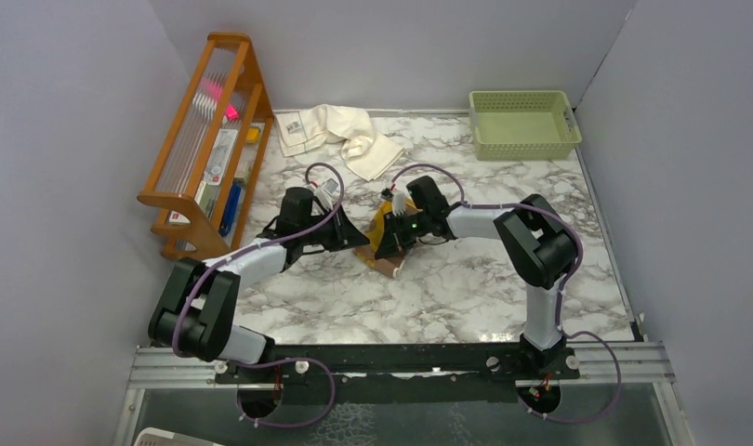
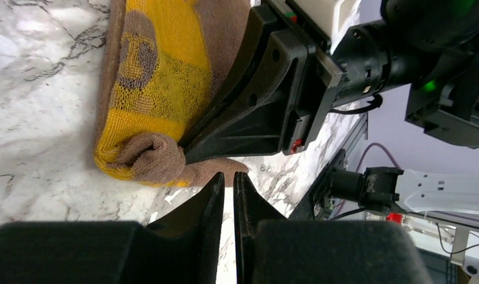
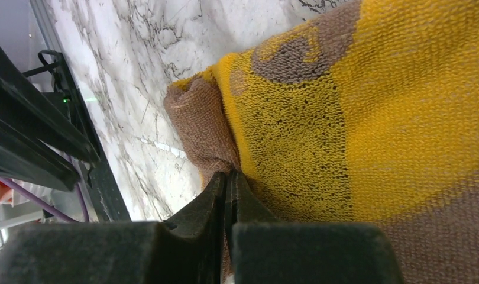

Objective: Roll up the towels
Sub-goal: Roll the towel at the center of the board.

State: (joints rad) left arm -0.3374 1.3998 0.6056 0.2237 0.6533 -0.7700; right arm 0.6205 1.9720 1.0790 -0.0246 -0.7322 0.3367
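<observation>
The brown towel [image 1: 388,263] with its mustard-yellow reverse lies partly rolled at the table's middle, between both grippers. In the left wrist view its rolled brown end [image 2: 154,157] shows below the yellow face. My right gripper [image 3: 228,176] is shut on the brown towel [image 3: 355,118], pinching cloth beside the rolled end, and it shows from above [image 1: 391,243]. My left gripper [image 2: 229,177] hovers just short of the roll, its jaws a thin slit apart with only marble showing between them. The cream towel [image 1: 340,130] lies crumpled at the back, its label patch to the left.
A wooden rack [image 1: 210,139] holding small items stands along the left wall. A green plastic basket [image 1: 521,95] sits at the back right corner. The right gripper's black body [image 2: 266,89] crowds the towel's far side in the left wrist view.
</observation>
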